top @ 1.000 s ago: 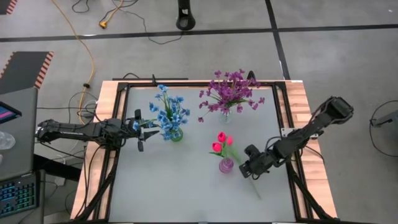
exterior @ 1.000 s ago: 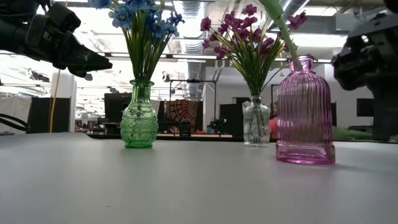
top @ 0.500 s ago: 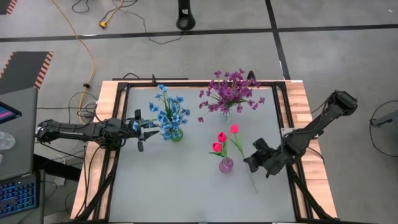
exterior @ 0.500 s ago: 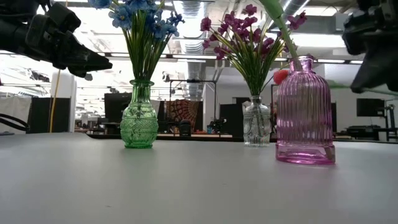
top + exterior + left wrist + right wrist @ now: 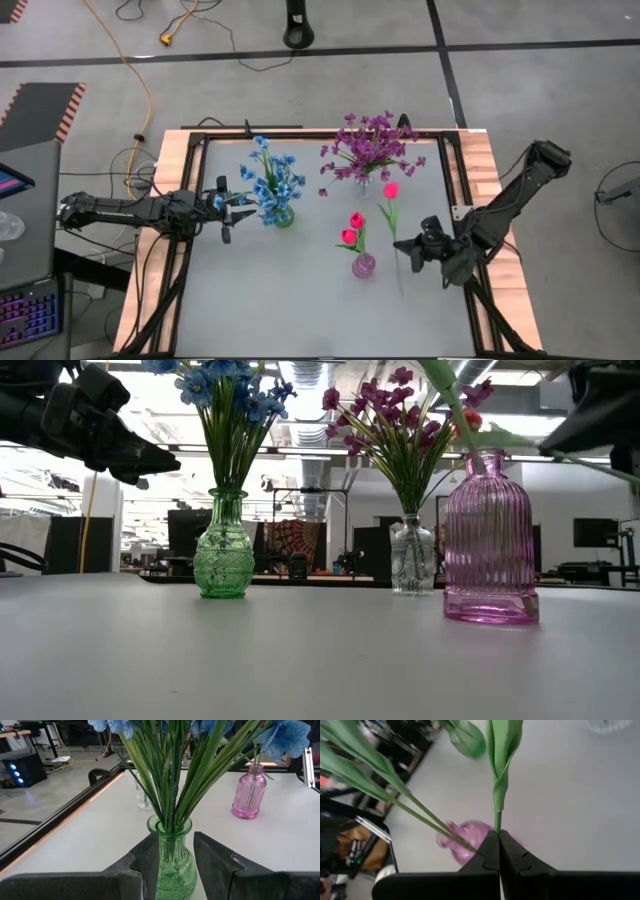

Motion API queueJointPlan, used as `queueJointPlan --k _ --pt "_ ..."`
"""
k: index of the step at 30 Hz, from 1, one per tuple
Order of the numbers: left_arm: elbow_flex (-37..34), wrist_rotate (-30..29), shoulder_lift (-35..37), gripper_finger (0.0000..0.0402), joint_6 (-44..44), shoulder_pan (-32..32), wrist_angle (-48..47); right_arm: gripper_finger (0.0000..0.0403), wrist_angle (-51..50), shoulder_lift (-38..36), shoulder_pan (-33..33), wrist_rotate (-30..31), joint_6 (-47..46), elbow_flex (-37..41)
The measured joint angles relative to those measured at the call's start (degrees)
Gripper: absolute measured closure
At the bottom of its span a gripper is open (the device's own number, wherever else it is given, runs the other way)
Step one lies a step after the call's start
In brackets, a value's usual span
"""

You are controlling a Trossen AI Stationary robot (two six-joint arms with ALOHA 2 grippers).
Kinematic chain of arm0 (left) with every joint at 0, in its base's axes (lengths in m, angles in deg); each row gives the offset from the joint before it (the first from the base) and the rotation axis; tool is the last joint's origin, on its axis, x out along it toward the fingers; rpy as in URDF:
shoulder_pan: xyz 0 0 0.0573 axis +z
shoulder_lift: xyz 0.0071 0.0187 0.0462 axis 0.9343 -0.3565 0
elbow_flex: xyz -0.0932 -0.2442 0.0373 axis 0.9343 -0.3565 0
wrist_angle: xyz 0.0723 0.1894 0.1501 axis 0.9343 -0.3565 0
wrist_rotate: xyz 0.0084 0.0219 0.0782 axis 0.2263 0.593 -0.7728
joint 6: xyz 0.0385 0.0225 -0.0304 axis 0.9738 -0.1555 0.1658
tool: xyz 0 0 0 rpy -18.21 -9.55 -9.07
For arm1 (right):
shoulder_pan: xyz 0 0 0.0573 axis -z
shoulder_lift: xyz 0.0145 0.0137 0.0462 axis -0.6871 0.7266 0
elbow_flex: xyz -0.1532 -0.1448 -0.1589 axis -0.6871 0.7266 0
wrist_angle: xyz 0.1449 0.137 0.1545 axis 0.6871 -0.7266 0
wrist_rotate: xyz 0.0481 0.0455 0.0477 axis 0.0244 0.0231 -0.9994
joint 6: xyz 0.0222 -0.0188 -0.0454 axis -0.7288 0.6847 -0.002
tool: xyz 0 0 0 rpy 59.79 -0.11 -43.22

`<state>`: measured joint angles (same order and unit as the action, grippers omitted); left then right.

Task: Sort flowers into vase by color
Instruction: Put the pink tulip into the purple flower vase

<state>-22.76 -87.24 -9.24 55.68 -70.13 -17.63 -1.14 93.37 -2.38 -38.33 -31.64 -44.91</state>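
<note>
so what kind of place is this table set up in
Probably a robotics lab or workshop in an open industrial hall. The low view shows ceiling strip lights and desks with monitors behind the table; the high view shows a concrete floor with a loose yellow cable.

You have open tabletop [image 5: 280,300] across the whole near half, in front of the vases — nothing stands there. Three obstacles crowd the far half: the green vase [image 5: 283,216] with its blue flowers [image 5: 272,180], the clear vase [image 5: 363,183] under the spreading purple flowers [image 5: 365,147], and the pink vase [image 5: 364,265] with two pink-red buds [image 5: 352,228]. Between green and pink vases runs a bare lane. The left gripper [image 5: 238,206] sits just beside the green vase. The right gripper [image 5: 408,250], pinching a tulip stem [image 5: 394,232], blocks the pink vase's right side.
</note>
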Motion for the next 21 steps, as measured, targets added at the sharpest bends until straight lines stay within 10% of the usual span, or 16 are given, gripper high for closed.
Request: queueJointPlan --k 21 --pt "0.02 0.0 0.01 0.0291 -0.85 0.0 0.02 0.0381 19.73 -0.57 -2.97 19.57 30.59 -0.04"
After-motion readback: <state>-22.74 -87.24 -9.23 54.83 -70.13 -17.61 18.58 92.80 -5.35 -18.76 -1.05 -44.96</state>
